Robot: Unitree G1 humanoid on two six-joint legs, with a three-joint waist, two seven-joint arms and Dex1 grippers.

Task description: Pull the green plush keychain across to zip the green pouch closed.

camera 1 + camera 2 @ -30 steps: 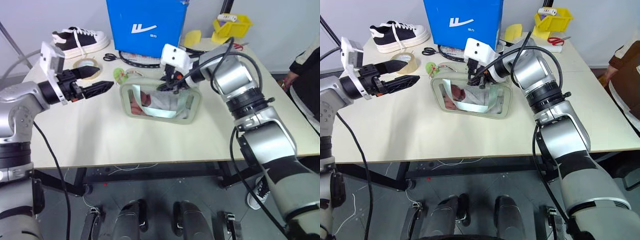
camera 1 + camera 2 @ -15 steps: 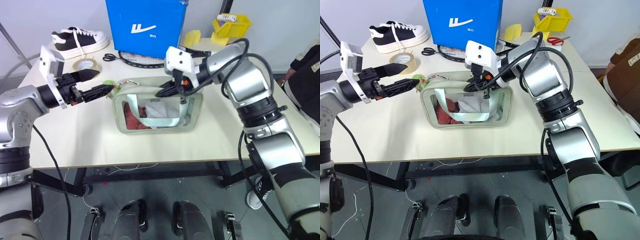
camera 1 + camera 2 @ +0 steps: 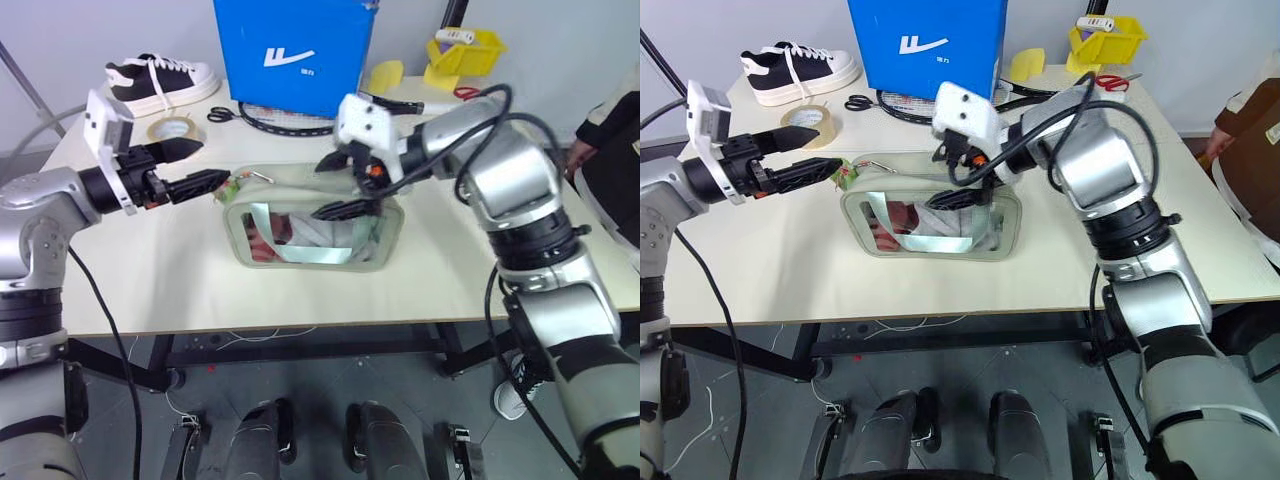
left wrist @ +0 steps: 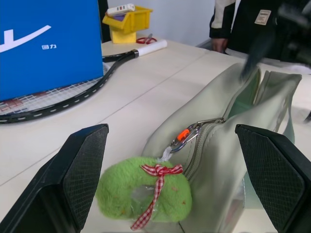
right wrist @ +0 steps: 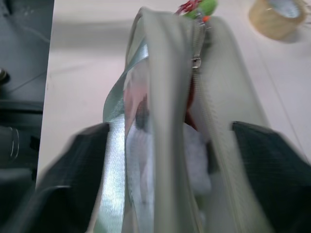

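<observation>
The green pouch [image 3: 315, 228] stands upright mid-table, its clear window facing me and white and red contents showing. The green plush keychain [image 3: 232, 187] hangs at the pouch's top left corner on the zipper pull [image 4: 187, 136]. My left gripper [image 3: 193, 167] is open and level. The left wrist view shows the keychain [image 4: 146, 194] lying between its two wide-spread fingers, untouched. My right gripper [image 3: 338, 185] is open at the pouch's top edge, one finger on each side of it. In the right wrist view the pouch [image 5: 165, 121] has its zip parted along the top.
A blue box [image 3: 293, 50] stands behind the pouch, with a racket [image 3: 285, 122] and scissors [image 3: 220, 113] in front of it. A tape roll [image 3: 172, 130] and a shoe [image 3: 160, 80] lie back left. A yellow bin [image 3: 462, 50] sits back right. A person [image 3: 612, 150] stands at the right edge.
My right gripper, shut on the pouch's top edge, dragged the pouch toward my left gripper, then opened and drew back slightly. The keychain now lies between the left fingers. The left arm stayed still.
</observation>
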